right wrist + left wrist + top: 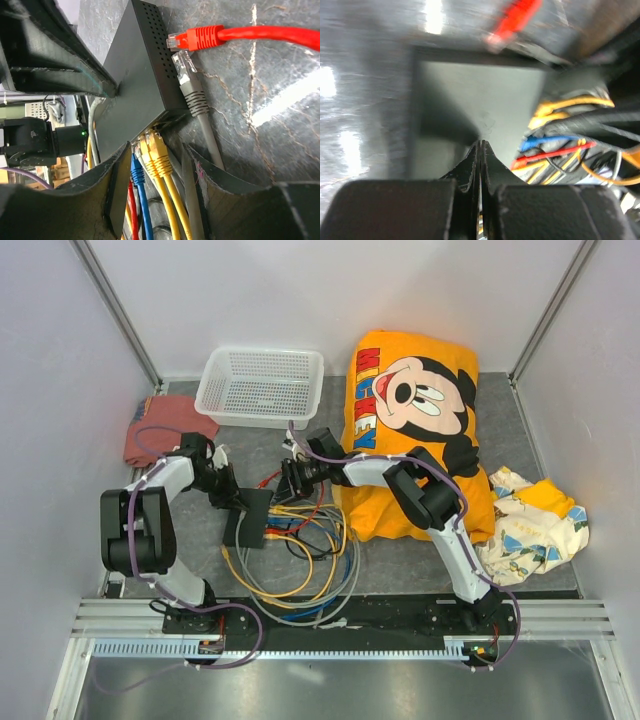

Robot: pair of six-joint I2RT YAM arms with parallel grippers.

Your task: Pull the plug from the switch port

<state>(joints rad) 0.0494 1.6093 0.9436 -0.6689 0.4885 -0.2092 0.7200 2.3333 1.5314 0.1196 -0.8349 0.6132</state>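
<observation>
The flat black switch (pixel 256 512) lies left of centre with coloured cables plugged into its right side. In the right wrist view the switch (pixel 135 75) holds two yellow plugs (pixel 159 150), a blue plug (pixel 135 167) and a red one. My right gripper (pixel 156 150) is open, with its fingers on either side of the yellow plugs and not touching them. A loose red plug (pixel 200 37) and a loose grey plug (pixel 190 82) lie beside the switch. My left gripper (pixel 481 144) is shut and empty, with its tips on the switch top (pixel 480 95).
A white mesh basket (pixel 262 385) stands at the back. An orange Mickey Mouse cloth (pixel 410 430) lies under the right arm. A red cloth (pixel 160 425) is at far left and a patterned cloth (pixel 535 520) at right. Coiled cables (pixel 300 560) lie near the switch.
</observation>
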